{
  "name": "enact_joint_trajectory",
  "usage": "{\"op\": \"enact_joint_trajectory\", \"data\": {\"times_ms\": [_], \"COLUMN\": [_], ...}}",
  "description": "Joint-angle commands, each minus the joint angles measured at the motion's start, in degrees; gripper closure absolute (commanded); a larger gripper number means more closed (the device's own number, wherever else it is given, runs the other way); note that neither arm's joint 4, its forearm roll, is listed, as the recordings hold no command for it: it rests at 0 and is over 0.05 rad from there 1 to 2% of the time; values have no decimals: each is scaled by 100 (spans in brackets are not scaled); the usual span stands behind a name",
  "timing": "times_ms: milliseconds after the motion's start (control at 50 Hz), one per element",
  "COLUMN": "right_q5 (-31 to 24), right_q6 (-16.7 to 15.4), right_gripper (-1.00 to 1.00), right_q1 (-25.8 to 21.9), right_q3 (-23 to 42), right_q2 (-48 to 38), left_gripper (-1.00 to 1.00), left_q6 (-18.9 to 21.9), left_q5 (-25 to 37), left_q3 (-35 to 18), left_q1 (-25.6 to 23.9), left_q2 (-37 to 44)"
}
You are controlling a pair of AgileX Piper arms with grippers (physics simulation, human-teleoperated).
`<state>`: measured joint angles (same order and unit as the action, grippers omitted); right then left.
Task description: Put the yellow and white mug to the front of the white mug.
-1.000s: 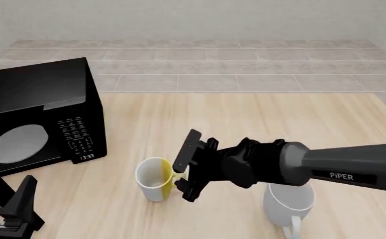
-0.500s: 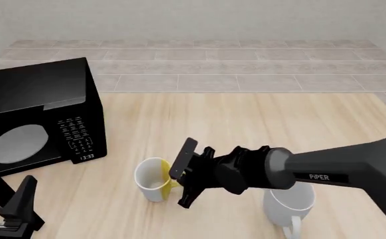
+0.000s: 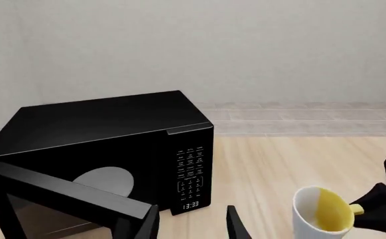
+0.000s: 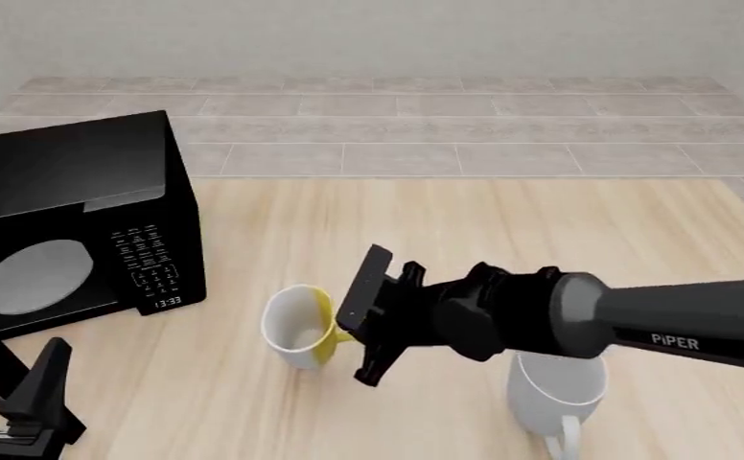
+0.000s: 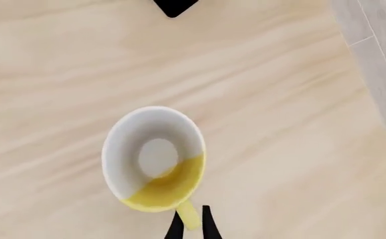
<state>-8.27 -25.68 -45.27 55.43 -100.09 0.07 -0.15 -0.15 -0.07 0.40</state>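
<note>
The yellow and white mug (image 4: 295,326) hangs tilted just above the table, left of centre, mouth leaning toward the camera. My right gripper (image 4: 345,337) is shut on its yellow handle (image 5: 187,215); in the right wrist view the two dark fingertips (image 5: 174,228) pinch that handle below the mug (image 5: 154,158). The taller white mug (image 4: 558,391) stands upright at the front right, partly behind the right arm, its handle facing the front edge. My left gripper (image 4: 16,402) rests open at the front left corner, holding nothing; its view also shows the mug (image 3: 320,215).
A black microwave (image 4: 72,225) fills the left side of the table, with its keypad facing the mugs. Beyond the wooden table's far edge (image 4: 475,178) lies a tiled floor. The right arm (image 4: 654,321) stretches across from the right.
The right gripper dipped, then rose, and the yellow and white mug has come up off the table and tilted. The left arm and the white mug have not moved.
</note>
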Motion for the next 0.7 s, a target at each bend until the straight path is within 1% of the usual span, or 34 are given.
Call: {"op": "enact_joint_trajectory", "data": {"times_ms": [20, 160, 260, 320, 380, 460, 700], "right_q5": [-226, -385, -309, -282, -264, -260, -174], "right_q6": [-23, 1, 48, 23, 113, 184, 271], "right_gripper": [100, 100, 100, 100, 100, 100, 100], "right_q1": [208, 403, 571, 739, 878, 947, 1400], "right_q3": [91, 168, 116, 127, 141, 107, 4], "right_q2": [452, 697, 652, 606, 639, 717, 786], "left_gripper": [-100, -100, -100, -100, -100, -100, -100], "left_q6": [1, 1, 1, 0, 0, -1, 1], "left_q5": [0, 0, 0, 0, 0, 0, 0], "left_q3": [0, 0, 0, 0, 0, 0, 0], "left_q1": [-1, -1, 0, 0, 0, 1, 1], "left_q2": [-1, 0, 1, 0, 0, 0, -1]}}
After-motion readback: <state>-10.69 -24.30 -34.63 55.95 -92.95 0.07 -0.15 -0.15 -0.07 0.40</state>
